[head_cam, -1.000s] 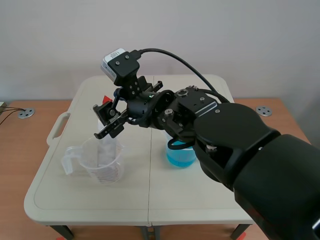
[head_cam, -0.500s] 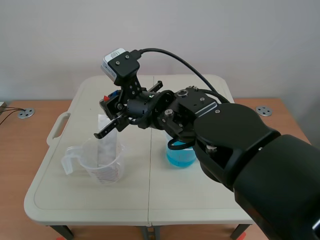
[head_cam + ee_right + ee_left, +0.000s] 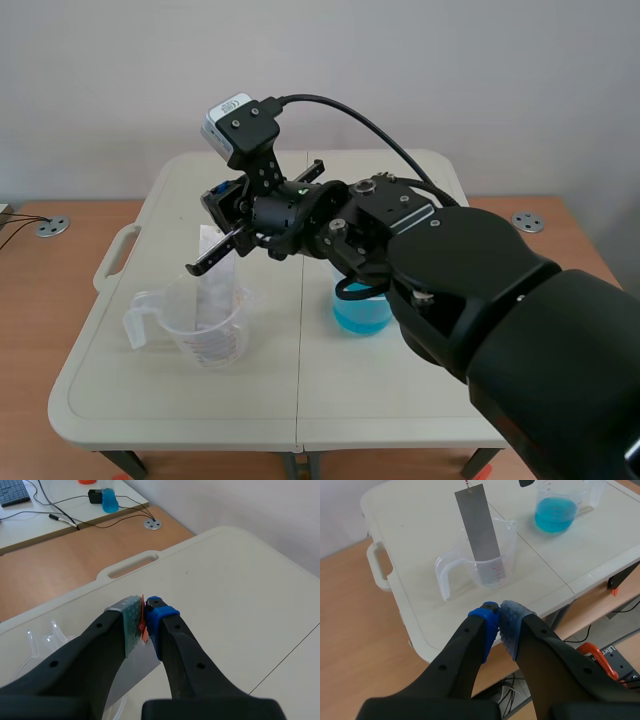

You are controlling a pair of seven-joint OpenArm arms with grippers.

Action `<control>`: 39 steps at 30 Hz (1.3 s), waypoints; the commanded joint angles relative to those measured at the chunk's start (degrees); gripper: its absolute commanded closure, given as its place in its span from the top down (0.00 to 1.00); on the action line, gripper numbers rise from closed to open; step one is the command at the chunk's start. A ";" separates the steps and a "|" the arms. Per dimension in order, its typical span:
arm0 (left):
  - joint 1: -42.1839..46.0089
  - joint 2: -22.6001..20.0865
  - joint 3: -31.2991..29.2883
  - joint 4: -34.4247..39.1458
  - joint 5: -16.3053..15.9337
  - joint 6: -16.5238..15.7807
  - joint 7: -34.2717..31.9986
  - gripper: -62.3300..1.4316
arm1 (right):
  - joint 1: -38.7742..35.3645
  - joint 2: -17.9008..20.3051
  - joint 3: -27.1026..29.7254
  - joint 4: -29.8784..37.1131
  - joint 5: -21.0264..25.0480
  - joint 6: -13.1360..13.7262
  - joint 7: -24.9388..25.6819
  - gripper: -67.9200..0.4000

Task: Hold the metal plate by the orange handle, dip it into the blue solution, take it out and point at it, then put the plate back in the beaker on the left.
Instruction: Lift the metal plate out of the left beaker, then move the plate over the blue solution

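Observation:
The grey metal plate [image 3: 212, 285] stands upright in the clear empty beaker [image 3: 205, 335] on the left of the white table. My right gripper [image 3: 218, 205] reaches across from the right and is shut on the plate's orange handle [image 3: 143, 619], which shows between its pads above the plate [image 3: 132, 672]. The beaker of blue solution [image 3: 362, 312] stands to the right, partly behind the arm. My left gripper [image 3: 499, 617] is shut on nothing, hovering off the table's near edge, with the plate [image 3: 479, 530] and clear beaker [image 3: 487, 565] ahead of it and the blue beaker [image 3: 555, 512] farther on.
The white folding table [image 3: 300, 400] has a carry handle [image 3: 115, 260] at its left edge and brown desk top around it. Cables and a desk socket [image 3: 152, 524] lie beyond the table in the right wrist view.
My right gripper's fingers, spread around the orange handle a second ago, have closed onto it. The plate stays standing in the left beaker.

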 commanded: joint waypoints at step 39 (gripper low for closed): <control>-0.17 -0.17 0.07 0.46 -0.55 -0.50 -0.81 0.10 | -1.25 6.54 -0.13 12.63 0.81 22.88 8.85 0.02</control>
